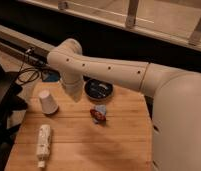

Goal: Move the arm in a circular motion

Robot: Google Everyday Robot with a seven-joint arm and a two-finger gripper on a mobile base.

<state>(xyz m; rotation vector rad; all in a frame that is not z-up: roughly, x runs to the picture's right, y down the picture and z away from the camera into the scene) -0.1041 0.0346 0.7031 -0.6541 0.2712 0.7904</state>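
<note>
Arm [109, 70] bent downward (pincer [74, 93] under elbow).

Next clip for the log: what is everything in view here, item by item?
table: one, light wood, fills the lower middle.
paper cup: one, white, on the table's far left part.
bowl: one, dark, at the table's far edge, right of the cup.
small object: one, red and blue, on the table just in front of the bowl.
bottle: one, white, lying on the table's near left.
cable: one, black, looped, beyond the table's far left corner.
arm: one, cream-white, reaches in from the right and bends down at its elbow.
claw: one, pale, at the arm's lower end, between cup and bowl.
</note>
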